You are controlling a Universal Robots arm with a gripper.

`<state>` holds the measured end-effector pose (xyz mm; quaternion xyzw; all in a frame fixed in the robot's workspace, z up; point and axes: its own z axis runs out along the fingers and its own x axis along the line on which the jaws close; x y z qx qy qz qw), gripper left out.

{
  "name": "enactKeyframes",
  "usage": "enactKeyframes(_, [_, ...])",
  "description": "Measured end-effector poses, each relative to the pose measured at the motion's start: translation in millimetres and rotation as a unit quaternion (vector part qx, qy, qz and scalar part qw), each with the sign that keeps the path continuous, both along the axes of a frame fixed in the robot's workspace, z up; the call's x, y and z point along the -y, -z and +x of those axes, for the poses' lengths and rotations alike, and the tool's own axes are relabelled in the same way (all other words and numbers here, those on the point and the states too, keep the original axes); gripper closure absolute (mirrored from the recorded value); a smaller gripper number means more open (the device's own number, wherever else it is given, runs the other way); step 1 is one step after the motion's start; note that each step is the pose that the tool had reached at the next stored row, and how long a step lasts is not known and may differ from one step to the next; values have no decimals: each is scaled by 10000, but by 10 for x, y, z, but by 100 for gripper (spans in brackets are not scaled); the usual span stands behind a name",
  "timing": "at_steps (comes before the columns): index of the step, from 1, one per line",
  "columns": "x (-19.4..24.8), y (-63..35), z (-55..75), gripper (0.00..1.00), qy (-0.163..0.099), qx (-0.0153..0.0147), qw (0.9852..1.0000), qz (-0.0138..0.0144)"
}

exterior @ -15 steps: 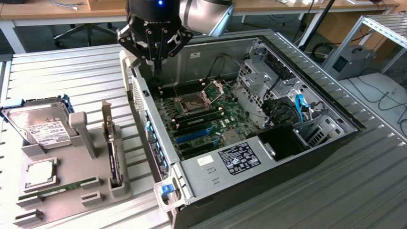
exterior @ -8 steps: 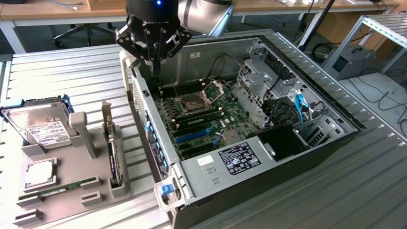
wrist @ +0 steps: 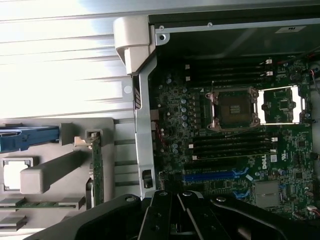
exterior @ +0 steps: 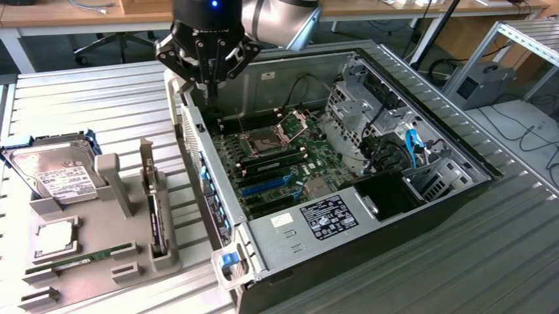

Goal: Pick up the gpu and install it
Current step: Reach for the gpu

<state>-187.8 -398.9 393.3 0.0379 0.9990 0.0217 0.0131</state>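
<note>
End effector [exterior: 209,91] closed on nothing (jaws pressed together) over the PC case's [exterior: 262,245] holder-side wall, gpu [exterior: 156,216] on edge in the grey holder [exterior: 105,190] by the tabletop's [exterior: 96,104] edge at the exterior view's left, pick-up not begun, likely needs opening over the gpu.

Wooden desk [exterior: 88,12] and chair [exterior: 118,42] behind ribbed table [exterior: 96,98].

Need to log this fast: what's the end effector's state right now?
End effector: shut, nothing in it; the gpu stands in the grey holder beside the case.
</note>
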Motion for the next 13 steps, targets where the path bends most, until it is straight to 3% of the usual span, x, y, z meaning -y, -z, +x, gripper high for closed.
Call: enactKeyframes(13, [0,0,-53,89,0,0,10000,0])
